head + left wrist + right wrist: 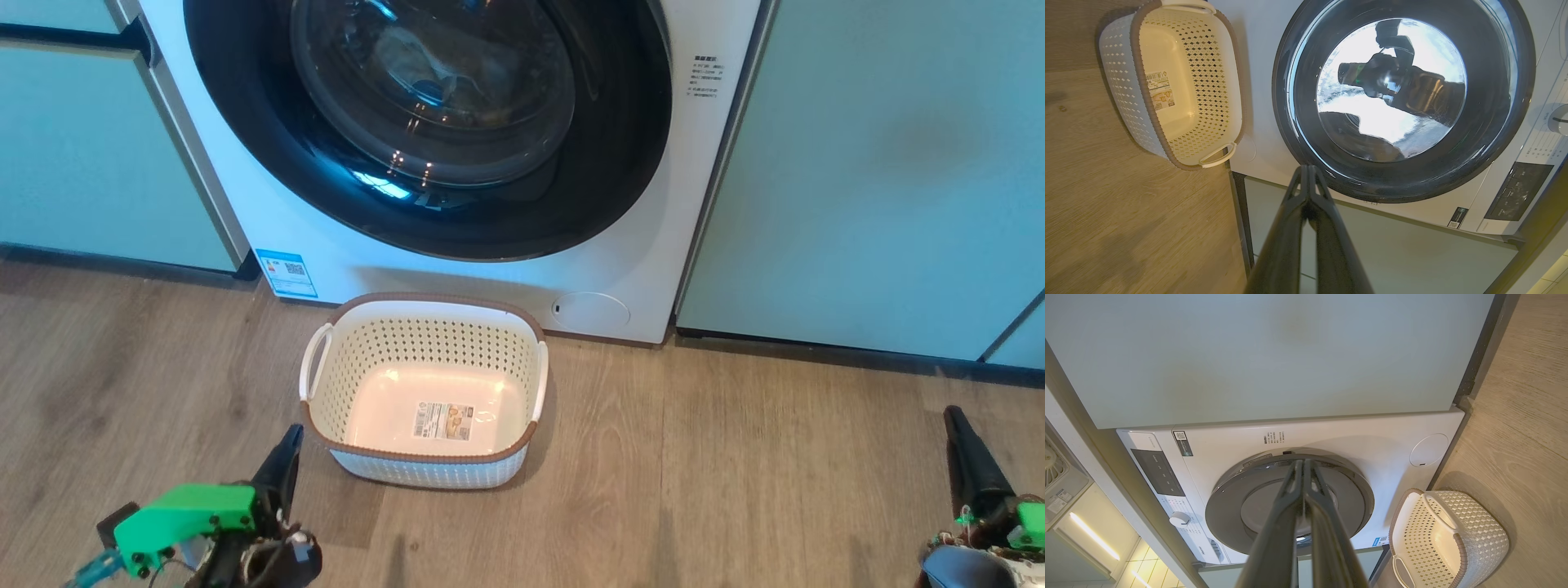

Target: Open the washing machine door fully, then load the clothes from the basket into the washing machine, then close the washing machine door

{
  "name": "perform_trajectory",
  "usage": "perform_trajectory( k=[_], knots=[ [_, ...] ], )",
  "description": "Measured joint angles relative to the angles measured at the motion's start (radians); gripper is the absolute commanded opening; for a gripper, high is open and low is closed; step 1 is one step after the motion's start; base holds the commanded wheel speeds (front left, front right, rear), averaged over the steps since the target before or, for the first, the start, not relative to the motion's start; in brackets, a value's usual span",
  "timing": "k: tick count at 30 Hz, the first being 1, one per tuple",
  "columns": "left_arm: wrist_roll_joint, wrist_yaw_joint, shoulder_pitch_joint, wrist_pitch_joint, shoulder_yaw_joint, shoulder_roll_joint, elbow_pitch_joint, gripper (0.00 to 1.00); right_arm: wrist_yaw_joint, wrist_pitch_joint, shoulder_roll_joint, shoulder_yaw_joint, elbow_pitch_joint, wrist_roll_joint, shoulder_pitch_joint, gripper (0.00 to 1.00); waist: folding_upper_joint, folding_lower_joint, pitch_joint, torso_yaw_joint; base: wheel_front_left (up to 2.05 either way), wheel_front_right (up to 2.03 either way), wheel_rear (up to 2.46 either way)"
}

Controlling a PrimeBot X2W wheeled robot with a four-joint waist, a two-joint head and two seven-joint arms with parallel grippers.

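Note:
The washing machine (326, 237) fills the top of the head view, and the washing machine door (245, 122) sits closed flat against its front. Through the glass I dimly make out the clothes (433, 69), a pale bundle with a blue bit. On the floor in front stands the basket (424, 347), with just a label on its bottom. My left gripper (290, 445) is shut and holds nothing, low at the basket's left corner. At the far right, my right gripper (955, 425) is also shut and bare. In the wrist views the left gripper (1306, 169) and right gripper (1302, 463) point at the door (1494, 122) (1229, 506), with the basket (1208, 61) (1478, 522) to the side.
Pale green cabinets (857, 163) flank the machine on both sides. A small round white panel cover (590, 311) and a blue QR sticker (286, 272) mark its lower front. Wooden floor (735, 474) spreads around the basket. The control panel (1519, 190) lies beyond the door.

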Motion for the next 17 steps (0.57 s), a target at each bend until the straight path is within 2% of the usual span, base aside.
perform_trajectory(
  k=[17],
  knots=[
    [0.000, 0.000, 0.000, 0.002, 0.003, 0.000, 0.000, 0.00, 0.000, 0.000, 0.000, -0.001, 0.000, -0.007, 0.000, 0.00, 0.0000, 0.0000, 0.000, 0.000, 0.00, 0.00, 0.00]
  ],
)
